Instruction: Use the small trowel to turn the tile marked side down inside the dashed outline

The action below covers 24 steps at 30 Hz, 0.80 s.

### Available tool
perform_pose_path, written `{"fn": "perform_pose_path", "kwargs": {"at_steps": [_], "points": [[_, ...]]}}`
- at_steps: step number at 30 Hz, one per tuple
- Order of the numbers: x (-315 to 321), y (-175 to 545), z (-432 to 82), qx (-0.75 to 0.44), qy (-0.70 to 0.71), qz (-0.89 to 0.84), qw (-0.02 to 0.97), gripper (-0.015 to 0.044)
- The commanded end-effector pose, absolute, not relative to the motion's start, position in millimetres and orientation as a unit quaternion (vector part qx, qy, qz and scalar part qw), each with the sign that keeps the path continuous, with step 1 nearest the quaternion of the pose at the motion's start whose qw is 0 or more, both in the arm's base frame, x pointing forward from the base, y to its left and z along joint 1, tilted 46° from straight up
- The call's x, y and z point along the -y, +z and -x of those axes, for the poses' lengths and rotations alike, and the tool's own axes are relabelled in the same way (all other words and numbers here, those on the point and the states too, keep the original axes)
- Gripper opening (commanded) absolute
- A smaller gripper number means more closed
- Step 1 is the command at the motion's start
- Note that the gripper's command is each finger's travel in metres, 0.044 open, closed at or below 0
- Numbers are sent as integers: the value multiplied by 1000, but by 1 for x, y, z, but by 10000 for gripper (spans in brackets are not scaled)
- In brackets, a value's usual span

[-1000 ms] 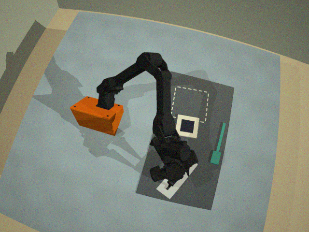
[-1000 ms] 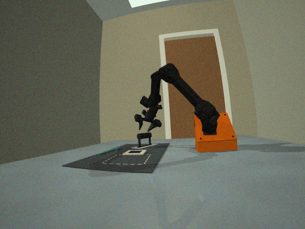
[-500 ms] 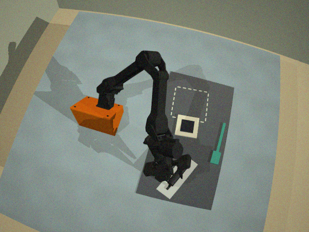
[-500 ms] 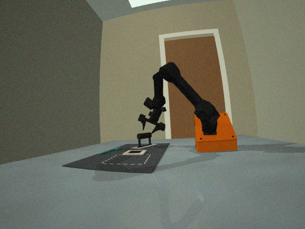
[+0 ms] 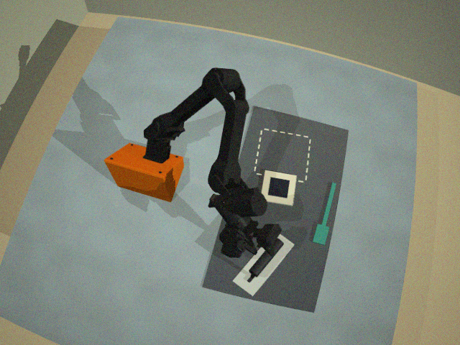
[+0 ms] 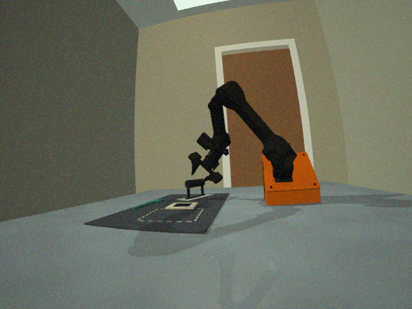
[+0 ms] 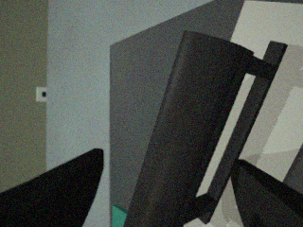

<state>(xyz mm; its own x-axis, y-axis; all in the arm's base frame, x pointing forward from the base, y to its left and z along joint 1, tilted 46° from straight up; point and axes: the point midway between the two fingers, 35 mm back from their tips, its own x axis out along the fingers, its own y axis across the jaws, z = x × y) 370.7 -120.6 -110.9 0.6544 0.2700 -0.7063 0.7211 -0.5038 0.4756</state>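
The tile (image 5: 266, 185) (image 6: 170, 206), pale with a dark square on its upper face, lies flat on the mat (image 5: 226, 272) (image 6: 116, 221) (image 7: 137, 71). Its edge covers part of one side of the dashed outline (image 5: 266, 129). The trowel (image 5: 264, 261) (image 6: 194, 183) (image 7: 185, 128), with a thick black handle on two posts over a pale rectangular blade, rests on the mat. My gripper (image 5: 265, 246) (image 6: 199, 176) (image 7: 167, 163) is open and tilted just above the trowel. In the wrist view the handle shows between the fingers, without contact at the left one; the right fingertip appears close to the handle's frame.
A teal flat tool (image 5: 321, 234) (image 6: 148, 203) (image 7: 118, 217) with a thin shaft lies along the mat's edge, beyond the tile and trowel. The orange arm base (image 5: 137, 157) (image 6: 292, 196) stands on the table away from the mat.
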Motion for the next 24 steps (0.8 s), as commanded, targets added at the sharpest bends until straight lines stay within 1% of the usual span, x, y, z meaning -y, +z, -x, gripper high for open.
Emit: {"fn": "perform_pose_path", "kwargs": {"at_steps": [1,4,6,24], "points": [[110,-105,-367,-281,-286,-848,347,300],[103,-99,-365,-263,-285,-868,309,300],[101,-98,-364,-259,-285,-873,300,300],[97,-111,-380,-259,-285,-873,300,300]]}}
